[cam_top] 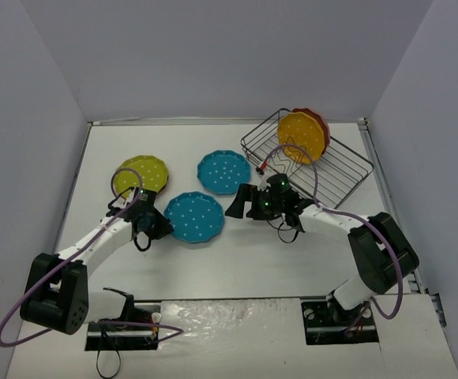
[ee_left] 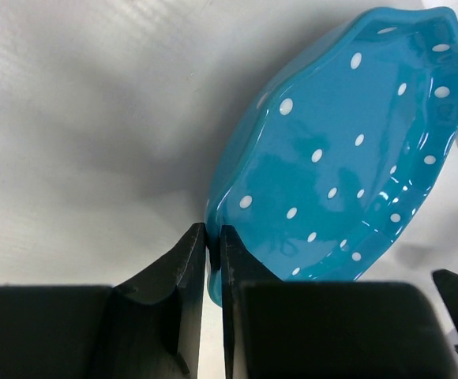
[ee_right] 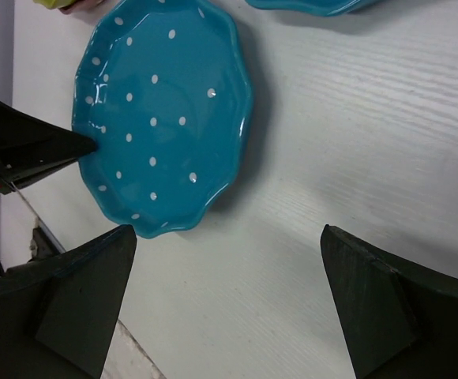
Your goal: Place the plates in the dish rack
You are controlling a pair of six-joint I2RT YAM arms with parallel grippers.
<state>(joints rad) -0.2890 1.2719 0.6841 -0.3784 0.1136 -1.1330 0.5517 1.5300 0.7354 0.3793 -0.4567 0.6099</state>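
The left gripper (ee_left: 212,241) is pinching the near rim of a glossy, round, scallop-edged teal-blue plate (ee_left: 347,150) with white polka dots, which is tilted up off the white table (cam_top: 237,264). The right gripper (ee_right: 227,253) is hovering close by with its fingers spread wide (apparently poised to help). The pickup appears to be under way. Next, the plate is going to need lifting, tipping upright and carrying to the rectangular black wire dish rack (cam_top: 362,163), which is holding an orange plate (cam_top: 302,136) and a reddish plate (cam_top: 318,118) on edge.
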